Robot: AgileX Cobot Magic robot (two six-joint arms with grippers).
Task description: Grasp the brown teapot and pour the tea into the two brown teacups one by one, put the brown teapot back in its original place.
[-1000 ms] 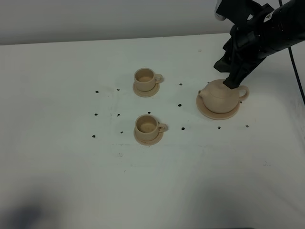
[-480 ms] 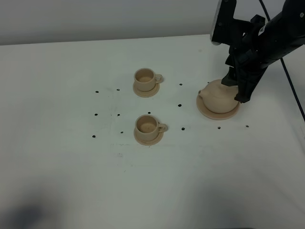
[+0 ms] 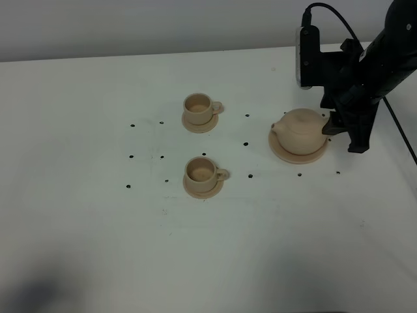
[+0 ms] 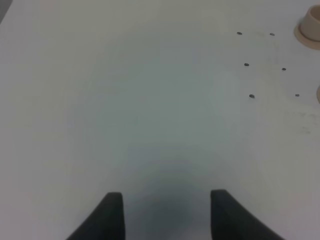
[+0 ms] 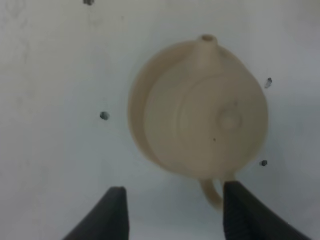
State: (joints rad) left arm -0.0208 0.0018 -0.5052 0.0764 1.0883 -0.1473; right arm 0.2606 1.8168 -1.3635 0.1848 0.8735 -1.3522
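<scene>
The brown teapot point(image 3: 300, 130) sits upright on its wide saucer, the original place point(image 3: 287, 154), right of centre, spout to the left and handle to the right. My right gripper point(image 3: 343, 135) hangs open just right of the teapot, at its handle side. The right wrist view looks down on the teapot point(image 5: 207, 117), its lid on and its loop handle point(image 5: 212, 193) lying between the open gripper's point(image 5: 172, 212) fingers, close to one fingertip point(image 5: 240, 210). The two brown teacups point(image 3: 198, 104) point(image 3: 201, 171) stand on small saucers mid-table. My left gripper point(image 4: 166, 212) is open over bare table.
Small black dots point(image 3: 246, 143) mark the white table point(image 3: 98, 228) around the cups and teapot. The right arm's black cable point(image 3: 404, 124) trails along the right edge. In the left wrist view a cup saucer's rim point(image 4: 309, 30) shows at the frame's edge.
My right gripper has swung from above and behind the teapot down to its right, handle side, staying open. Teapot and cups have not moved.
</scene>
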